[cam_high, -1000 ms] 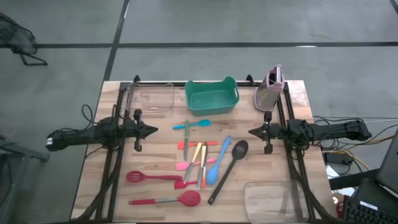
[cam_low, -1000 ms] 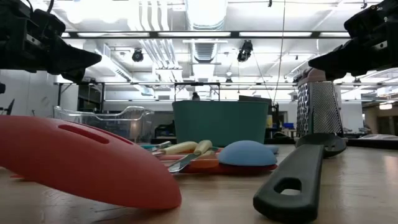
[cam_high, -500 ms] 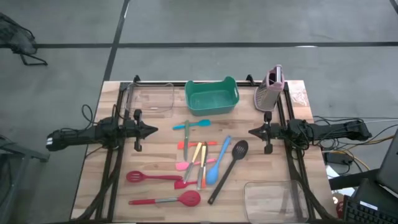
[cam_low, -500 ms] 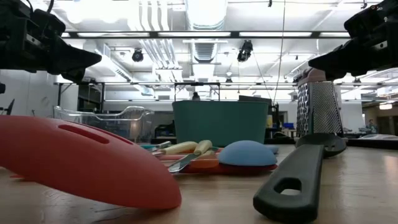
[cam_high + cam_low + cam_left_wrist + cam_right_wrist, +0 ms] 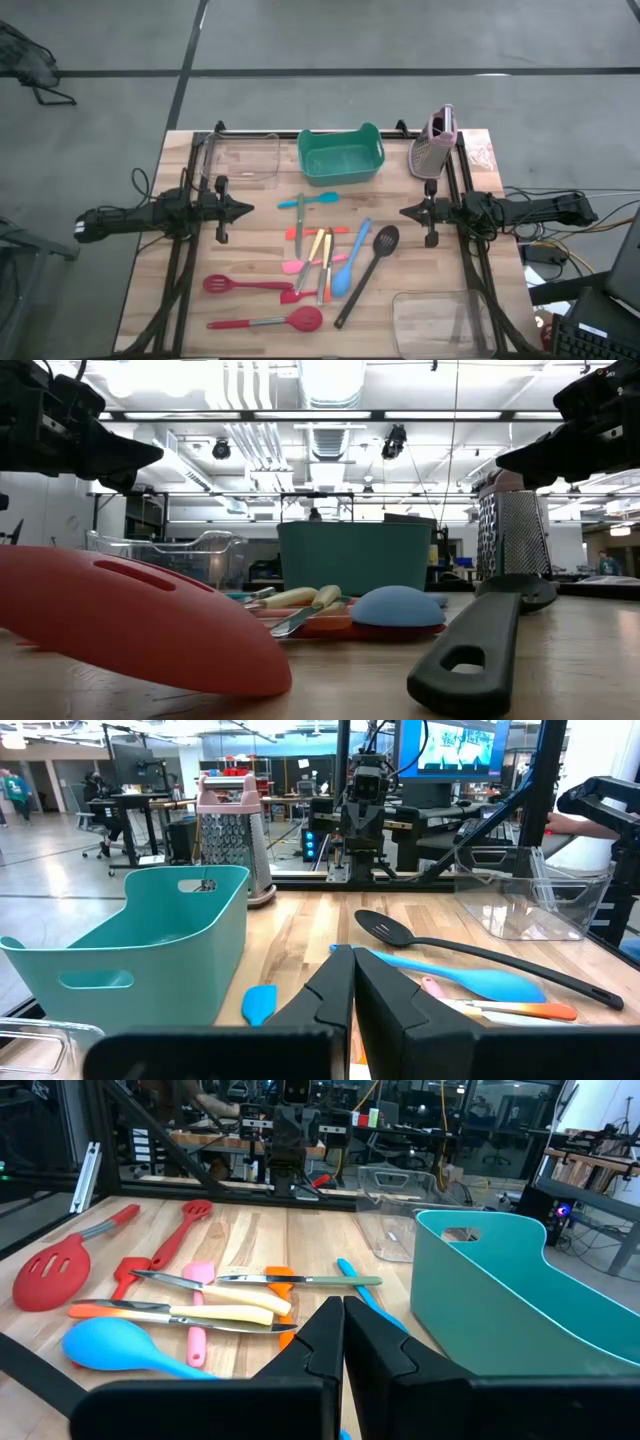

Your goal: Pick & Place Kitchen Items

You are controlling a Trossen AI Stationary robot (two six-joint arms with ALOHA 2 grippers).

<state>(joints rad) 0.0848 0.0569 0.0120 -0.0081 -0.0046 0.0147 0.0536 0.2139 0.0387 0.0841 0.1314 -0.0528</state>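
Note:
Several kitchen items lie flat in a loose cluster on the wooden table: a black slotted spoon, a blue spoon, a teal spatula, yellow-handled cutlery, a red slotted spoon, a red slotted turner and a pink spatula. My left gripper hovers shut at the table's left side, pointing level toward the cluster. My right gripper hovers shut at the right side, pointing level at it too. Neither holds anything.
A green bin stands at the far middle, a clear tub to its left, and an upright grater at the far right. Another clear tub sits at the near right corner.

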